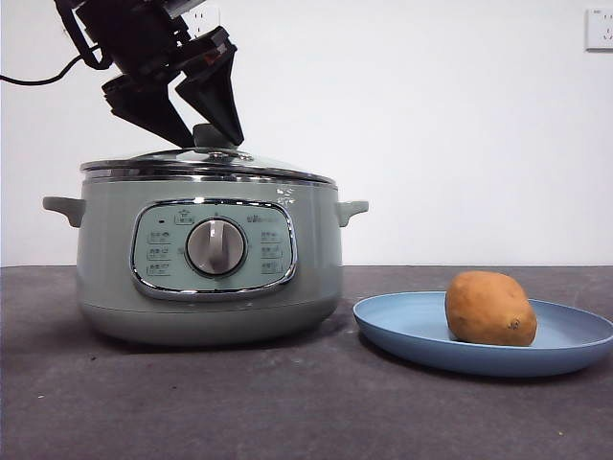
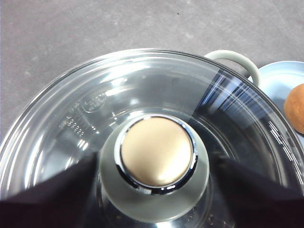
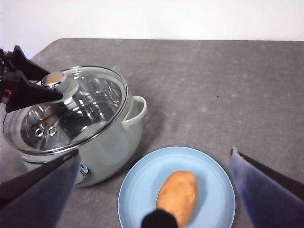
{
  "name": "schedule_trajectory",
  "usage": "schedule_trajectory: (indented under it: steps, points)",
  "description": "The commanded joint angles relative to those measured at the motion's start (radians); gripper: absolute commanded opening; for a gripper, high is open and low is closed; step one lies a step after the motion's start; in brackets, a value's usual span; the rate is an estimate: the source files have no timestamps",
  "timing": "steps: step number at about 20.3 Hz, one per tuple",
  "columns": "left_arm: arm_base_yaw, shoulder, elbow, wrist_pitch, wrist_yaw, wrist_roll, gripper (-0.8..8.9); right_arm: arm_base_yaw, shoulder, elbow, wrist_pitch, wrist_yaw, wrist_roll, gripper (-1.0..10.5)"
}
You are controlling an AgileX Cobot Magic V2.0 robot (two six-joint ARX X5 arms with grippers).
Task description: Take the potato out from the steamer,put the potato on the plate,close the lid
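The left gripper (image 1: 203,129) stands over the steamer (image 1: 209,259), its jaws spread to either side of the lid's knob (image 2: 156,152) and, as far as the wrist view shows, not pressing it. The glass lid (image 1: 208,165) sits level on the steamer's rim, so the closing step looks all but finished; the next move seems to call only for the gripper to lift straight up, clear of the knob, without catching it and tipping the lid. Out beside the steamer, the potato (image 1: 489,309) lies on its side on the plate (image 1: 402,326), well apart from this gripper, with the plate resting on the grey tabletop (image 1: 287,402) just off the steamer's base. The right gripper (image 3: 152,190) waits high above the plate, jaws wide apart and holding nothing, the potato directly below it
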Motion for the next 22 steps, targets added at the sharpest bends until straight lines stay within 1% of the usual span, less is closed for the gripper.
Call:
schedule_trajectory:
  steps: [1, 5, 9, 10, 12, 14, 17, 19, 20, 21, 22]
  points:
    - [-0.001, 0.006, 0.004, 0.001, 0.002, 0.009, 5.05, 0.001, -0.001, 0.003, 0.004, -0.001, 0.010, 5.4]
    - [-0.001, -0.019, 0.005, 0.005, -0.004, 0.008, 5.05, 0.001, -0.001, 0.003, 0.003, -0.002, 0.010, 5.4]
    - [-0.001, -0.084, 0.006, 0.001, -0.006, 0.008, 5.05, 0.001, -0.001, 0.003, 0.000, -0.003, 0.010, 5.4]
    - [-0.001, -0.108, 0.006, -0.002, -0.006, 0.008, 5.05, 0.001, -0.001, 0.003, -0.002, -0.018, 0.010, 5.4]
    - [-0.001, -0.169, 0.006, -0.031, -0.005, -0.003, 5.05, 0.001, -0.001, 0.003, -0.009, -0.074, 0.010, 5.4]
    - [-0.001, -0.245, 0.008, -0.097, 0.003, -0.037, 5.04, 0.001, -0.001, 0.003, -0.040, -0.137, 0.010, 5.4]
    - [-0.002, -0.367, 0.019, -0.270, 0.088, -0.049, 5.01, 0.001, 0.005, 0.003, -0.120, -0.264, 0.016, 5.3]
    - [-0.001, -0.446, 0.019, -0.386, 0.150, -0.072, 4.85, 0.001, 0.005, 0.003, -0.182, -0.359, 0.018, 5.3]
    - [-0.001, -0.481, 0.019, -0.440, 0.169, -0.072, 4.09, 0.001, 0.005, 0.003, -0.208, -0.399, 0.018, 5.3]
    - [-0.001, -0.512, 0.019, -0.485, 0.186, -0.072, 2.93, 0.001, 0.005, 0.003, -0.231, -0.432, 0.018, 5.2]
    - [-0.001, -0.540, 0.019, -0.525, 0.189, -0.072, 1.50, 0.001, 0.005, 0.003, -0.251, -0.455, 0.018, 4.5]
